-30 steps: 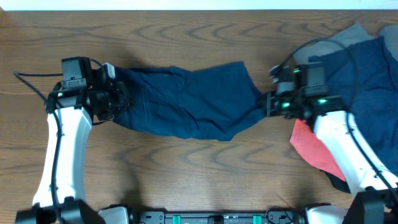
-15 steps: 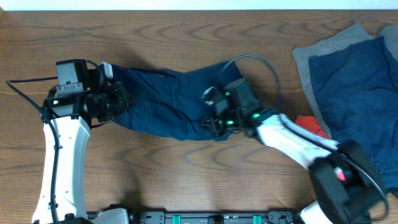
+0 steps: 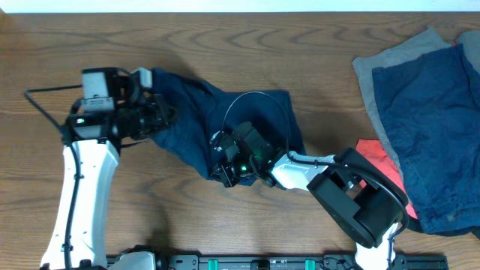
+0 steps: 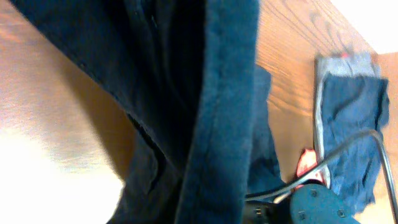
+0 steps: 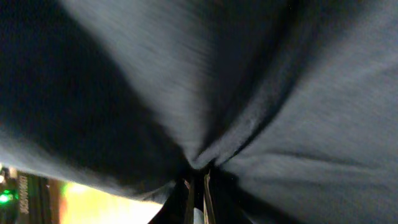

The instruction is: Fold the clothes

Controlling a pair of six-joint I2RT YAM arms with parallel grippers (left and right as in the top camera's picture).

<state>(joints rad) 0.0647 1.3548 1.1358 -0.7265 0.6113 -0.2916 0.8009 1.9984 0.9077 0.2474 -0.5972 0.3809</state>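
Overhead: left end effector (image 3: pixel 155 114), right end effector (image 3: pixel 220 163) pinch navy shorts (image 3: pixel 191 124) at edges.

The place looks like a robotics lab bench, not a home. Two white robot arms, the left arm (image 3: pixel 82 180) and the right arm (image 3: pixel 300 171), are mounted on a black base rail (image 3: pixel 262 263) at the near edge of a wood-grain tabletop (image 3: pixel 225 45). Green indicator lights (image 3: pixel 241 166) glow on the right arm's wrist. Loose clothes (image 3: pixel 427 105) lie piled at the right side as working material.
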